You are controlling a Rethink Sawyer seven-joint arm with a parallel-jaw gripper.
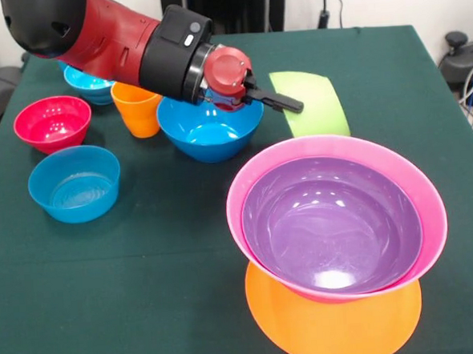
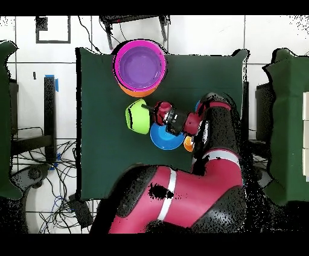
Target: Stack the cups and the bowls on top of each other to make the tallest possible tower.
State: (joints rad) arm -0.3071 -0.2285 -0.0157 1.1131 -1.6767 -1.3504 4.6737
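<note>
A dark green cloth covers the desk (image 1: 172, 309). At the near right of the front view stands the tower (image 1: 337, 243): a big orange bowl (image 1: 334, 331) lies flat as the base, a pink bowl (image 1: 427, 213) sits on it, and a purple bowl (image 1: 332, 223) is nested inside the pink one. The green bowl (image 1: 312, 104) is not on the tower; it is held tipped on its side in the arm's pincer, above the cloth beyond it, just beside the large blue bowl (image 1: 209, 130). In the overhead view the green bowl (image 2: 136, 116) is held in the air between the tower (image 2: 140, 65) and the large blue bowl (image 2: 164, 137).

On the left of the front view a red bowl (image 1: 52, 122) and a small light blue bowl (image 1: 75, 184) stand apart from each other, both upright. An orange cup (image 1: 136, 109) stands upright, touching or nearly touching the large blue bowl's left side, and another small light blue bowl (image 1: 90, 83) behind it is partly hidden by the arm.

The red and black arm (image 1: 116, 40) comes in low from the upper left, lying almost level over the orange cup and the far small bowl. Its pincer (image 1: 276, 102) points sideways over the far rim of the large blue bowl, towards the green bowl. A dark finger (image 1: 284, 103) reaches to the green bowl's edge; the pincer is clamped on that rim
</note>
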